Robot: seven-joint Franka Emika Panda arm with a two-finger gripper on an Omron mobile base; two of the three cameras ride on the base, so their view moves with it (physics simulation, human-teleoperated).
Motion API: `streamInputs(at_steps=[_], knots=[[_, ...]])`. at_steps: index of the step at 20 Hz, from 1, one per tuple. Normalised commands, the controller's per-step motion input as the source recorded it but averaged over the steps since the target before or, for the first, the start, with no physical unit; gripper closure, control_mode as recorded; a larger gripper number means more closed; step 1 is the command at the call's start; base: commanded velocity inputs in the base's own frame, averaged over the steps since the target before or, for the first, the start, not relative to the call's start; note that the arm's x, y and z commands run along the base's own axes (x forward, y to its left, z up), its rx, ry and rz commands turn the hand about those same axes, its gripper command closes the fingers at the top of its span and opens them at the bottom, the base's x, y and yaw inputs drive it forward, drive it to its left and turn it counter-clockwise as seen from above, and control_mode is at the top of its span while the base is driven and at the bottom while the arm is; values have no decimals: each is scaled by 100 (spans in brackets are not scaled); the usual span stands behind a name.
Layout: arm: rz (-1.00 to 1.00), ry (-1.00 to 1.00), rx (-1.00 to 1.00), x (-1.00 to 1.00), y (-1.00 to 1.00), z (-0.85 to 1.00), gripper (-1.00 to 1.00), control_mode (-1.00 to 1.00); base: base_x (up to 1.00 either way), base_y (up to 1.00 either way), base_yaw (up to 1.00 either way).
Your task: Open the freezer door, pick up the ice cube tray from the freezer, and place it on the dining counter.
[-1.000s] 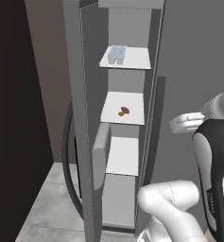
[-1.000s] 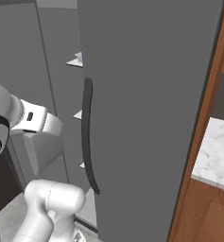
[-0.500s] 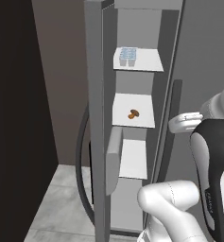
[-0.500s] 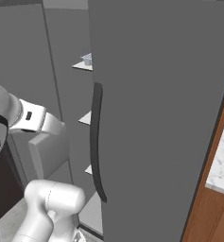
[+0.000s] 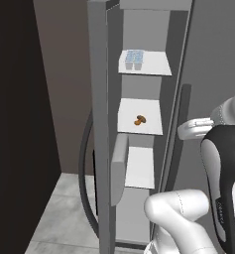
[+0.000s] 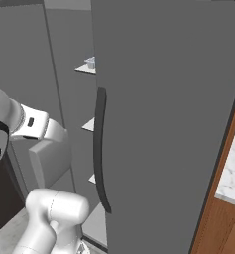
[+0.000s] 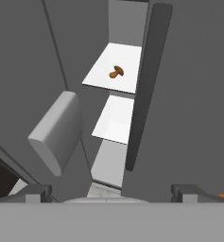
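The freezer door (image 5: 100,124) stands open and is seen edge-on in the left base view, with its long dark curved handle (image 5: 84,183) on the outer side. Inside the freezer (image 5: 139,30) there are white shelves one above the other. The ice cube tray (image 5: 134,59) lies flat on the top shelf (image 5: 153,65), near the left front part of it. Its long axis seems to run from the front of the shelf toward the back, with one short end facing the opening, but it is small in the picture. In the right base view only a corner of the tray (image 6: 90,62) shows behind the other grey door (image 6: 168,124). A small brown food item (image 5: 140,119) lies on the shelf below. The tool (image 7: 112,192) is released, its two fingertips (image 7: 35,193) wide apart and grasping nothing. It looks into the freezer from above, beside the vertical handle (image 7: 144,85) of the closed door. A piece of brown wood shows at the right edge.
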Motion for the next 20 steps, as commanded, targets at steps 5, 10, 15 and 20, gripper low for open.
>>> streamInputs(at_steps=[5, 10, 15, 20], knots=[[0, 0, 0, 0, 0, 0, -100, 100, 8, 1, 0], [0, 0, 0, 0, 0, 0, -100, 100, 0, 0, 0], [-1, 0, 0, 0, 15, 0, -100, -100, 0, 1, 0], [-1, -1, 3, 0, 35, 21, -100, -100, 0, 0, 0]])
